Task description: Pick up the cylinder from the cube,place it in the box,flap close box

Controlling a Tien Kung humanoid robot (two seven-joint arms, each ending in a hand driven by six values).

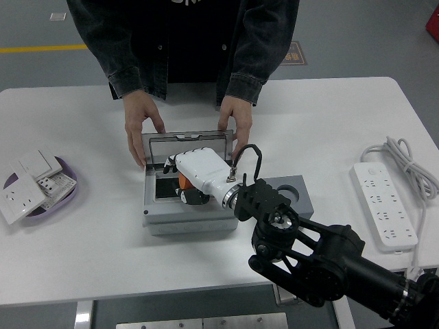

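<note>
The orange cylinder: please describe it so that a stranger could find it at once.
Find the grey box at the middle of the white table, its lid held open by a person's hands. The white robot hand reaches into it, letting go of the orange cylinder, the only orange thing there.

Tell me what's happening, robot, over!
Right hand letting go of orange cylinder, down in the box. Left arm out of view. Person's hands steady the box at its open lid.
</note>
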